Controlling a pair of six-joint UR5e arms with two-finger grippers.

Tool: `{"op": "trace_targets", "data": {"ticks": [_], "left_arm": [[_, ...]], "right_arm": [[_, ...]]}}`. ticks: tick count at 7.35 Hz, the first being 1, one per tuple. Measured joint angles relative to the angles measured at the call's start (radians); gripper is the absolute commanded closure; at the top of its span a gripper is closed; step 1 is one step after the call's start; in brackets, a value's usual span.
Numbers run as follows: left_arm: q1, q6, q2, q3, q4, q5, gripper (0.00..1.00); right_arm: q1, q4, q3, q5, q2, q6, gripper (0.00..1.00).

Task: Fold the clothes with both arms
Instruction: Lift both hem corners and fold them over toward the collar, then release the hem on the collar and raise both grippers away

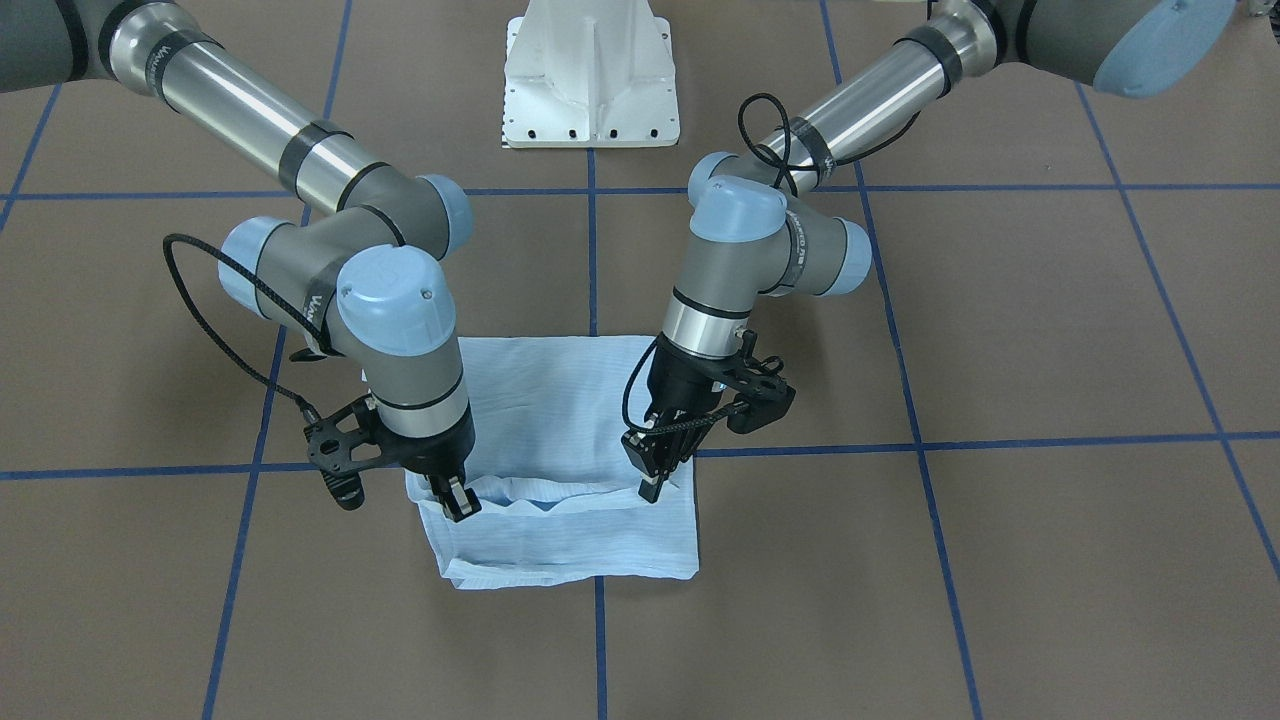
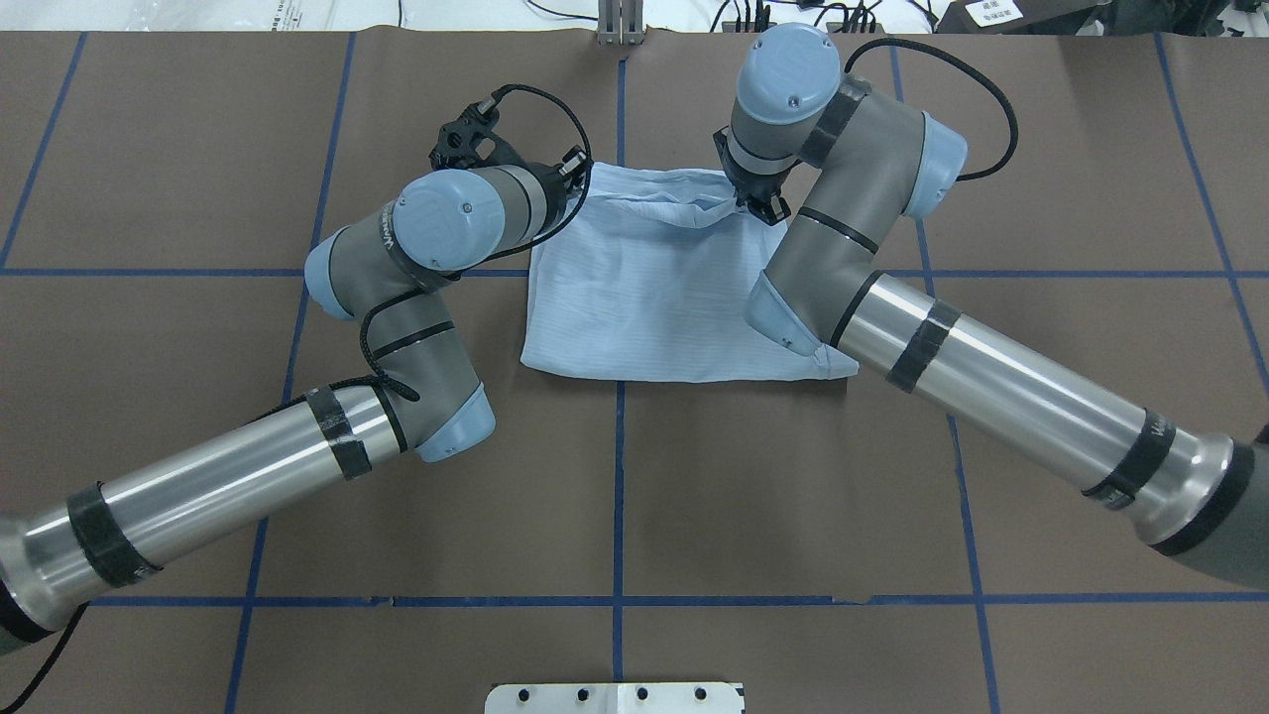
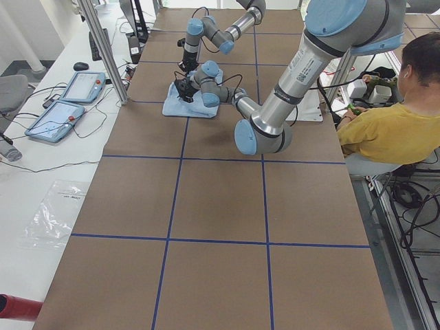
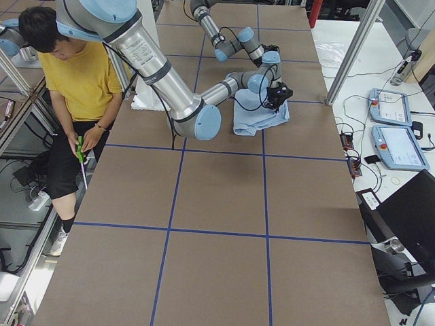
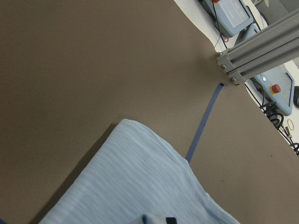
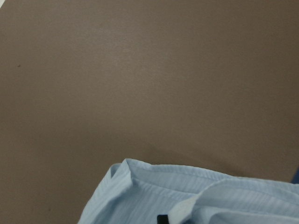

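Observation:
The light blue striped shirt (image 1: 560, 400) lies folded into a rectangle near the table's middle, also in the overhead view (image 2: 654, 297). My left gripper (image 1: 652, 485) is shut on the raised fabric edge at one corner. My right gripper (image 1: 456, 500) is shut on the same edge at the other corner, so that edge sags between them, a little above the lower layer. In the overhead view both grippers show. Both wrist views show the shirt's fabric (image 5: 135, 186) (image 6: 210, 196) at the bottom.
The white pedestal base (image 1: 590, 80) stands on the robot's side of the shirt. A seated operator in yellow (image 3: 392, 130) is beside the table. An aluminium post (image 5: 261, 46) and teach pendants (image 4: 394, 129) stand past the far edge. Blue tape lines (image 1: 595, 250) cross the brown table.

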Motion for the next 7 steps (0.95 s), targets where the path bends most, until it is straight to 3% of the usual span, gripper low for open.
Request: {"op": "trace_targets", "data": {"ticks": [1,4,7], "left_arm": [[-0.02,0.044,-0.013,0.044,-0.027,-0.01,0.02],[-0.067,0.14,-0.023,0.096,-0.049,-0.022,0.0],[-0.085,0.237,0.03,0.035,-0.048,-0.102,0.0]], "right_arm": [[0.013,0.05,-0.077,0.0,0.032,-0.045,0.0],[0.075,0.119,-0.173,0.04,0.091,-0.196,0.0],[0.129,0.117,-0.133,0.103,0.035,-0.384,0.0]]}}
